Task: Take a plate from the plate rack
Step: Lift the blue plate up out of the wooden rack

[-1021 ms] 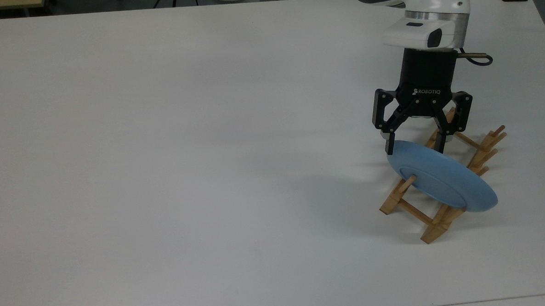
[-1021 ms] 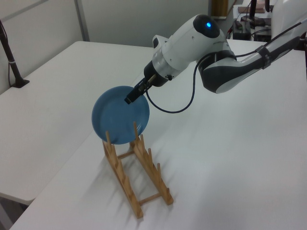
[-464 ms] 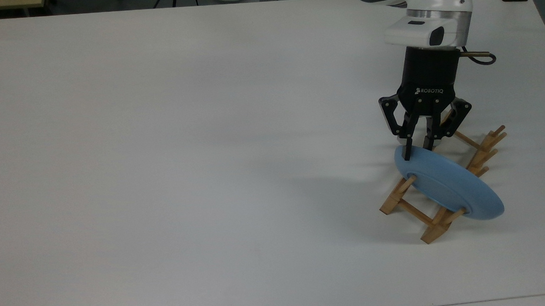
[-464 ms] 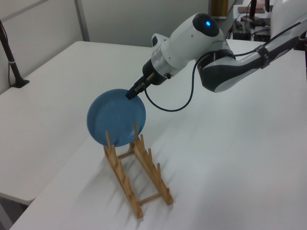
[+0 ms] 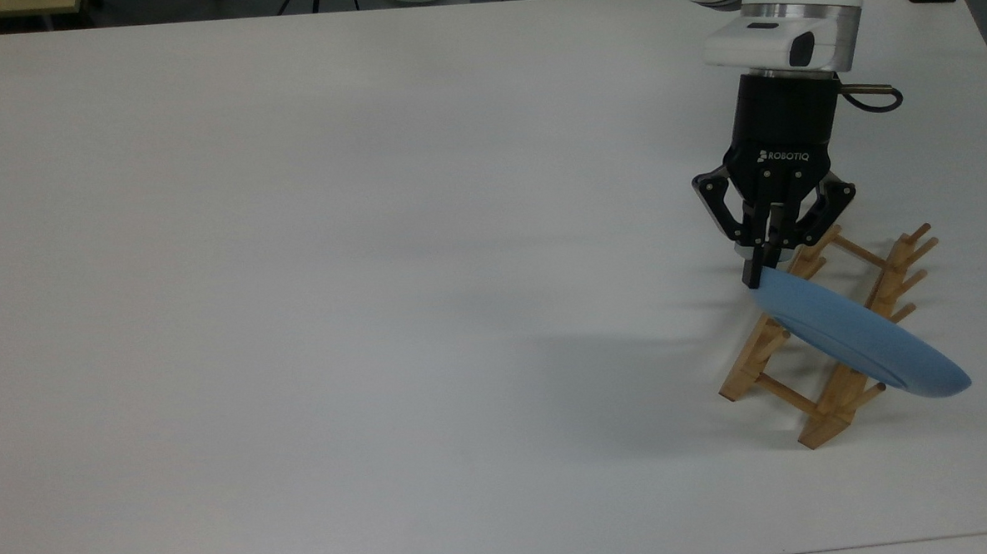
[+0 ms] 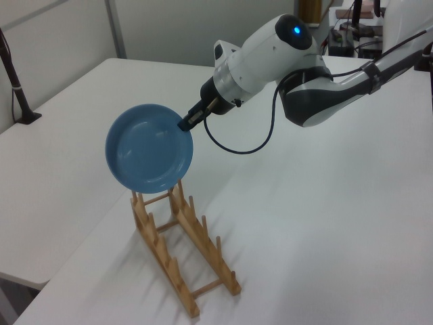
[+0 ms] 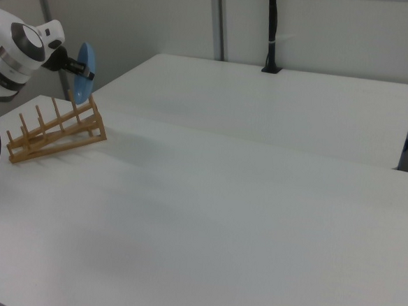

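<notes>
The light-blue plate is held up on edge by its rim in my shut gripper. Its lower rim sits about level with the peg tops at one end of the wooden plate rack. In the left view the plate shows its hollow face, with the gripper on its upper right rim and the rack below it. In the right view the plate is seen edge-on over the raised end of the rack, and the gripper comes in from the right view's left.
The rack stands on a white table near the top view's right edge. A second white table with a black post lies beyond a gap. A black pole stands at the left view's left. A cable loops under the wrist.
The gripper closed on the plate's rim and raised it. The plate moved toward the top view's right, and the rack shifted that way with it.
</notes>
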Controlling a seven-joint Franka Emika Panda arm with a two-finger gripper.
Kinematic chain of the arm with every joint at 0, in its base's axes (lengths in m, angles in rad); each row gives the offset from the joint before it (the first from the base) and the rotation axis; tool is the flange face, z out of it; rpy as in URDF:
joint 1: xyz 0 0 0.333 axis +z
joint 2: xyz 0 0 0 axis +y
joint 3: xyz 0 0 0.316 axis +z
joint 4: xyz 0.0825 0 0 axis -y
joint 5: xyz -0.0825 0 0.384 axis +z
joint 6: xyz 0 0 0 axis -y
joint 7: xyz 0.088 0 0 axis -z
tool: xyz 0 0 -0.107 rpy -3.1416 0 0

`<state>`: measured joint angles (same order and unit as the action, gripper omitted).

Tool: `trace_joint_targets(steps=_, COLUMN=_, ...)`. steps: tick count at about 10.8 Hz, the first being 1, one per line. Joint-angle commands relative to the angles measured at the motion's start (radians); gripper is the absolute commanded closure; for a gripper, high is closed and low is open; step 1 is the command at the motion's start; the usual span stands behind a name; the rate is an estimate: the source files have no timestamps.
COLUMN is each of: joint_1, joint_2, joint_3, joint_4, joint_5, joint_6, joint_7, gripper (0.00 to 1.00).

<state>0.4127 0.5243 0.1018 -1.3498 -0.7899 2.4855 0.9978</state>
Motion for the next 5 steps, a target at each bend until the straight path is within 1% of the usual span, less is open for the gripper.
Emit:
trace_joint_targets(steps=1, joint_1=0.008, joint_2=-0.041, joint_3=-0.008, joint_4=-0.018, joint_5=-0.028, joint_6=0.02, joint_7=0.018, gripper=1.0)
trace_joint_targets(steps=3, joint_1=0.0, joint_2=-0.091, joint_3=-0.007, joint_4=-0.02, joint_5=-0.019, joint_6=0.015, joint_7=0.019, gripper=1.0)
trace_joint_targets(steps=4, joint_1=-0.006, joint_2=-0.133, joint_3=-0.005, joint_4=-0.029, joint_5=-0.009, joint_6=0.007, joint_7=0.021, gripper=1.0)
trace_joint_targets(steps=5, joint_1=-0.024, joint_2=-0.18, joint_3=-0.005, joint_4=-0.07, joint_5=0.01, joint_6=0.001, joint_7=0.022, gripper=1.0)
